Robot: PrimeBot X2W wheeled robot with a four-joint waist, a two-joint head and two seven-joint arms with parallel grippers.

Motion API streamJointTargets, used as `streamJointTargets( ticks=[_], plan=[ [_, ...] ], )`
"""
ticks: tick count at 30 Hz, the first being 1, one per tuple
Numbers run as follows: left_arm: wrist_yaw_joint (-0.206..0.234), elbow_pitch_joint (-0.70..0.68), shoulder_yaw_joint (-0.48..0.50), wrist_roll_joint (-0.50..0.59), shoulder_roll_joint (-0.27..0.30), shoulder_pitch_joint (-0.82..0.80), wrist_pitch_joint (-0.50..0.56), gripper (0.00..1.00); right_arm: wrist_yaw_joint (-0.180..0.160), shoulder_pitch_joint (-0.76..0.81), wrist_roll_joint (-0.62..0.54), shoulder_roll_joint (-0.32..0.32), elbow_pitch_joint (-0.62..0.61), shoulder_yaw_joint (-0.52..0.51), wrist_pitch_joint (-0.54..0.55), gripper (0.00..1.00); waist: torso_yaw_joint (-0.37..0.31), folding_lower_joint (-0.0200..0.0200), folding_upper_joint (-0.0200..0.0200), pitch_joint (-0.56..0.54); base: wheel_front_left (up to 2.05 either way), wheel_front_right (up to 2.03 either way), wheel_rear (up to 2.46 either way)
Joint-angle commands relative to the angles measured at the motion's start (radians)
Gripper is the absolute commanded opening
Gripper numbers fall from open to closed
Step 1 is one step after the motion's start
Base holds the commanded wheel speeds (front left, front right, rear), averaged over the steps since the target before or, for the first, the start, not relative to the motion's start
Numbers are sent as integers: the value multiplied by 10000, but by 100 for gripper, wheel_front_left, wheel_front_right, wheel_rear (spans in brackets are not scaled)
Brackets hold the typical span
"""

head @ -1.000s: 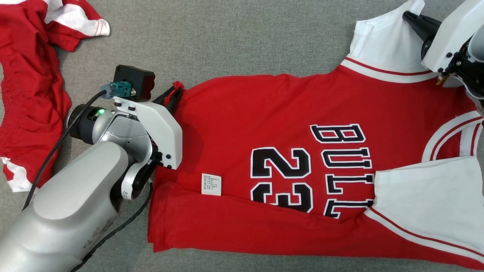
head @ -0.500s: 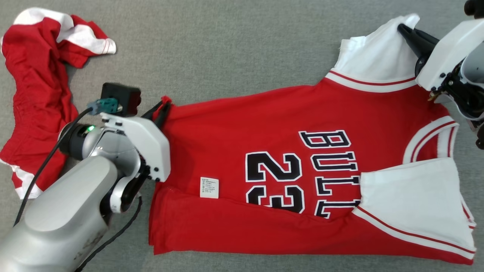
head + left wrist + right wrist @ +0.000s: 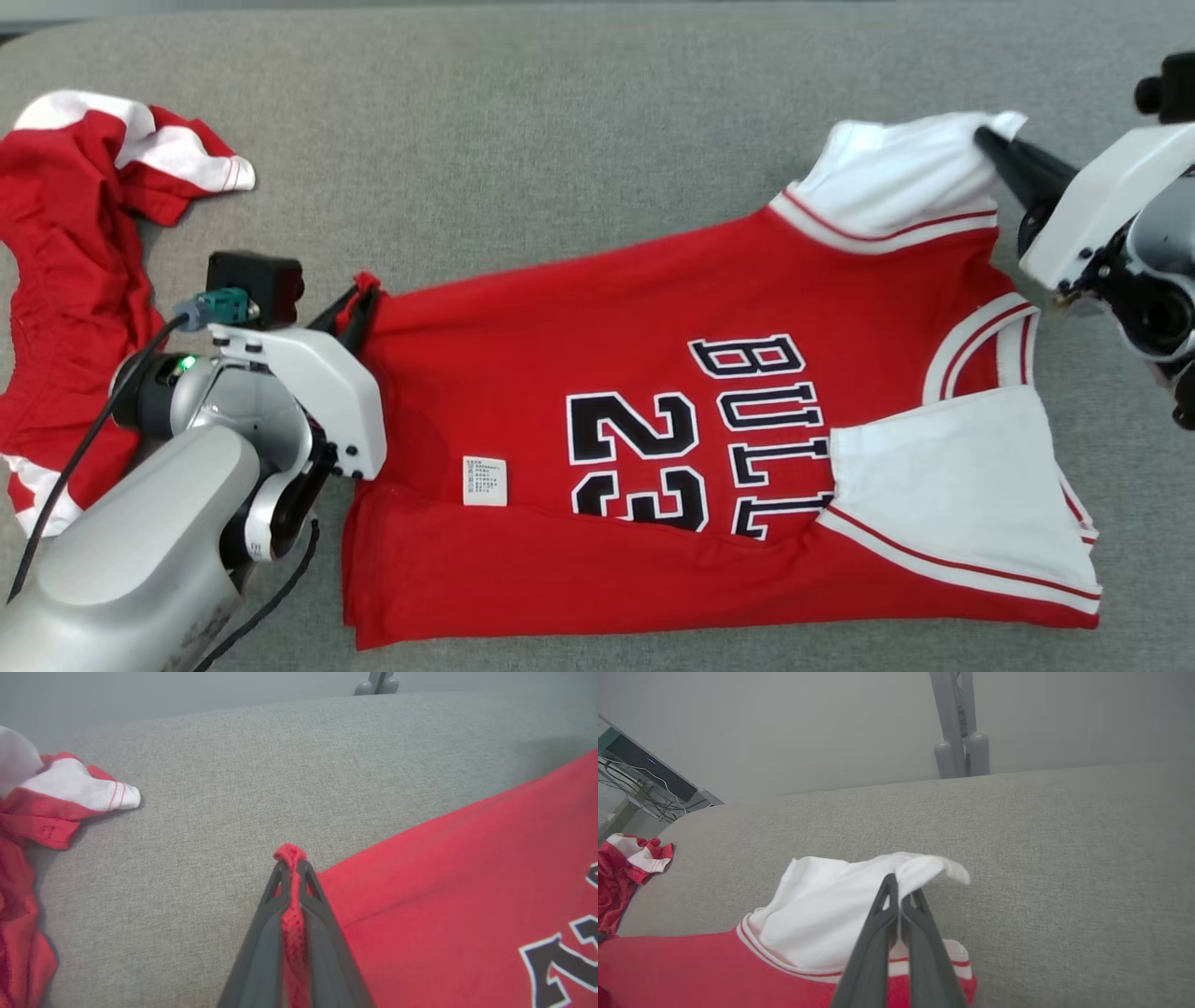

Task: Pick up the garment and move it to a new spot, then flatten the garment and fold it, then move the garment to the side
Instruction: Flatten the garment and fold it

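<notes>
STEP: fold | GARMENT: red jersey point(image 3: 597, 308) lies on the grey cushion point(image 3: 523, 149), near edge already folded over | LEFT: left gripper point(image 3: 292, 870) fingers clamped on far hem corner | RIGHT: right gripper point(image 3: 900, 896) fingers clamped on white sleeve point(image 3: 831, 910) | REASON (judged): both far corners held to keep that edge taut for folding.

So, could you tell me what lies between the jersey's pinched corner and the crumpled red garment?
Bare grey cushion lies there, seen in the left wrist view.

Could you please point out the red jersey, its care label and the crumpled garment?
red jersey point(image 3: 523, 355), head view, plain red front.
care label point(image 3: 485, 481), head view, label's centre.
crumpled garment point(image 3: 65, 280), head view, red middle.
</notes>
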Motion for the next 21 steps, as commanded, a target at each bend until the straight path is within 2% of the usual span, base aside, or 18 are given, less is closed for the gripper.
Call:
streamJointTargets(
  ticks=[1, 13, 21],
  plan=[
    [-41, 18, 6, -52, 84, 70, 16, 0, 3, 94, 96, -59, -96, 72, 38, 0, -101, 0, 0, -192, 0, 0, 0],
    [-274, -399, -435, -736, 1107, 1042, 1540, 0, 3, 865, 1296, -450, -962, 1234, 1990, 0, -744, 0, 0, -1455, 0, 0, 0],
    [-383, -985, -520, -1235, 1478, 1284, 2378, 0, 3, 1176, 2054, -693, -1481, 1617, 3322, 0, -1005, 0, 0, -1961, 0, 0, 0]
  ],
)
